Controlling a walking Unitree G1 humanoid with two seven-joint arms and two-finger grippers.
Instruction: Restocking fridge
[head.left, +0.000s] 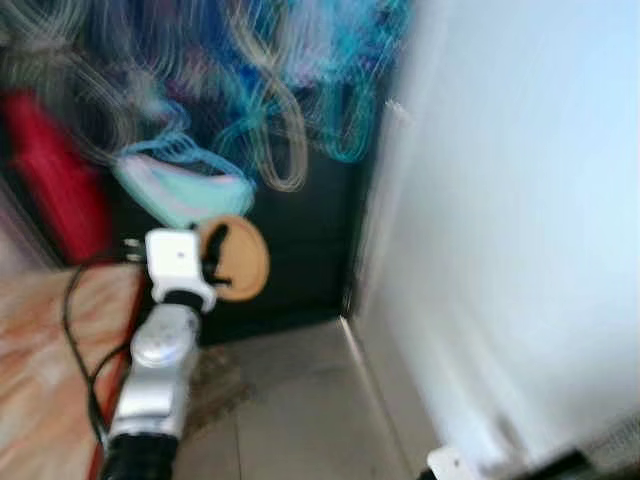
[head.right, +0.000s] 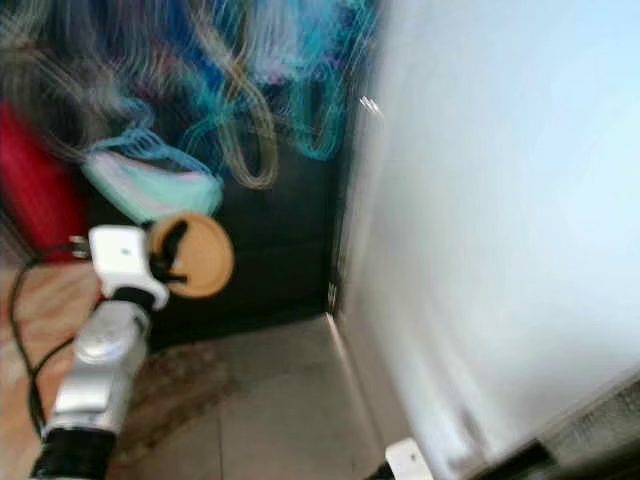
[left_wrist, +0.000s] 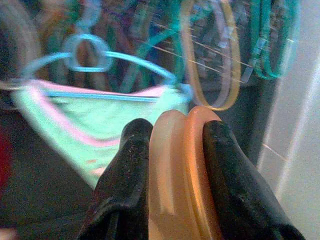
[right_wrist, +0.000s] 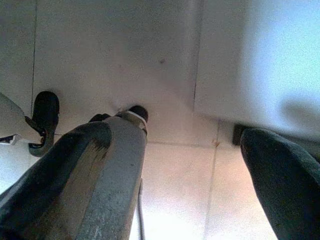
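- Left gripper (left_wrist: 172, 165) is raised ahead at chest height, fingers (left_wrist: 125, 180) clamped on a round orange tub with a lid.
- Best to keep the squeeze firm and walk steadily; the head views are blurred.
- Right gripper (right_wrist: 190, 165) hangs spread and empty over the floor (right_wrist: 175, 190).
- Ahead, hangers (left_wrist: 120, 60) with a green garment (left_wrist: 100, 120) crowd the path; a white panel (head.left: 520, 220), maybe the fridge, stands right.

head views heavily motion-blurred, streaked upper left; bright washed-out white panel (head.left: 520, 200) at right; wrist views sharper, floor (right_wrist: 175, 190) glaring
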